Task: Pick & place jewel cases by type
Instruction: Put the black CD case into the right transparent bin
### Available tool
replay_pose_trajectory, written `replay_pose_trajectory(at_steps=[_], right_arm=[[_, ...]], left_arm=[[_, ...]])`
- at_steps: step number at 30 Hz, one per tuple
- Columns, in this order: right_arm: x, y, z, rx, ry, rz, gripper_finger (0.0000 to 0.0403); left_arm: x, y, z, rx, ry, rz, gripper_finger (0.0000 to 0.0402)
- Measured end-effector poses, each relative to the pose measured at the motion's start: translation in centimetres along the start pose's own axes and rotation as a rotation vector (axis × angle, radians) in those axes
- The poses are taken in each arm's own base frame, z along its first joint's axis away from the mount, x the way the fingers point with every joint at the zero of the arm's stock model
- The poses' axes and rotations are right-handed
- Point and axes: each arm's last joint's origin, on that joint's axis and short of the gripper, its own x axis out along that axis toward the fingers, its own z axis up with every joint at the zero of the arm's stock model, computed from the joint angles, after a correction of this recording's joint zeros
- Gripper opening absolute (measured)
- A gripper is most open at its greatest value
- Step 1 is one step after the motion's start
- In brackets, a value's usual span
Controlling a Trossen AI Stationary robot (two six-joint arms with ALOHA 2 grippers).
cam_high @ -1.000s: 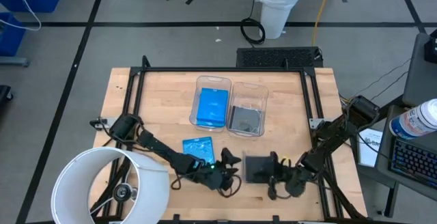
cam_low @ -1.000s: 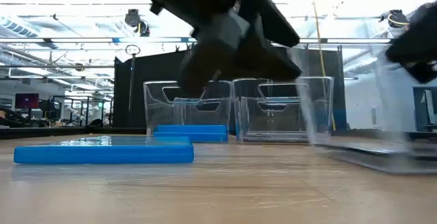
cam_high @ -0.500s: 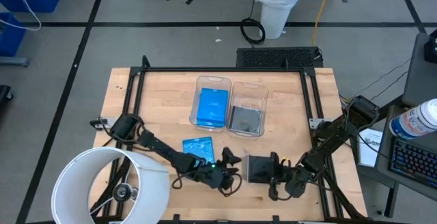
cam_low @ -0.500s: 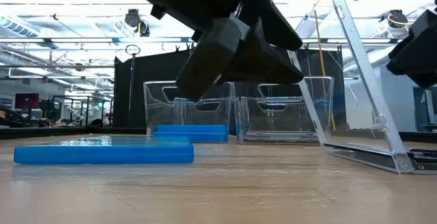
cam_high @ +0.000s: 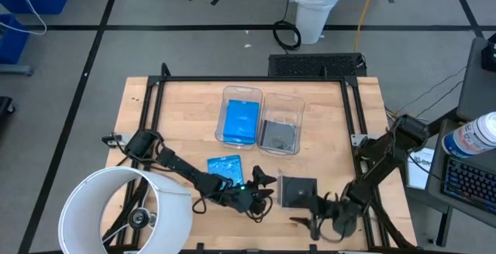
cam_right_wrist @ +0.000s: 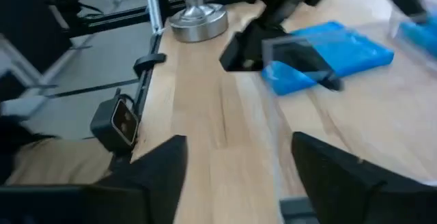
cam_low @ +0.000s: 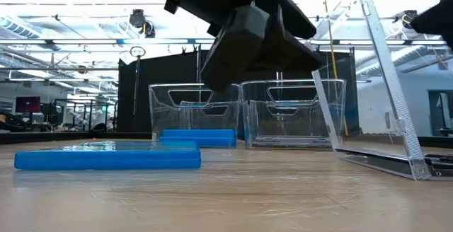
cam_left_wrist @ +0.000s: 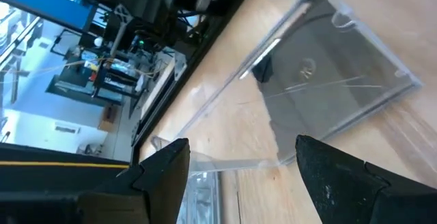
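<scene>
While both pincers gape, smoky jewel case (cam_high: 298,191) flat on table (cam_high: 186,114), lid raised.

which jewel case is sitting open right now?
The dark grey case on the table in front of the bins, between the two pincers: its clear lid stands tilted up. The blue case beside it lies flat and closed.

A smoky grey square jewel case (cam_high: 297,191) lies opened, lid raised; a translucent blue one (cam_high: 225,166) lies flat; two more are binned.
</scene>
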Motion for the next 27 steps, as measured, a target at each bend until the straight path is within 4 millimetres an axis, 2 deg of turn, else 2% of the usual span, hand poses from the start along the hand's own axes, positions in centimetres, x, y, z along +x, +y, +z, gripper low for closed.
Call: replay_pose_trajectory(at_steps=[3,9,13,20,27], right_arm=[[1.3,2.2,-0.4,-0.067,-0.018,-0.092,0.0279],[3.8,5.2,-0.6,-0.115,-0.050,-0.274,0.0285],[4.5,5.3,-0.9,-0.057,-0.042,-0.332,0.0285],[4.4,4.5,-1.5,0.090,-0.040,-0.378,0.0284],[4.3,4.1,-1.6,0.116,-0.036,-0.397,0.0257]], left_arm=[[0.0,0.1,0.1,-0.019,-0.013,0.010,0.0269],[0.1,0.2,0.1,-0.048,-0.044,-0.022,0.0269],[0.2,0.3,0.2,-0.059,-0.065,-0.027,0.0269],[0.5,0.6,0.1,-0.065,-0.105,-0.056,0.0269],[1.1,1.0,-0.3,-0.067,-0.152,-0.112,0.0269]])
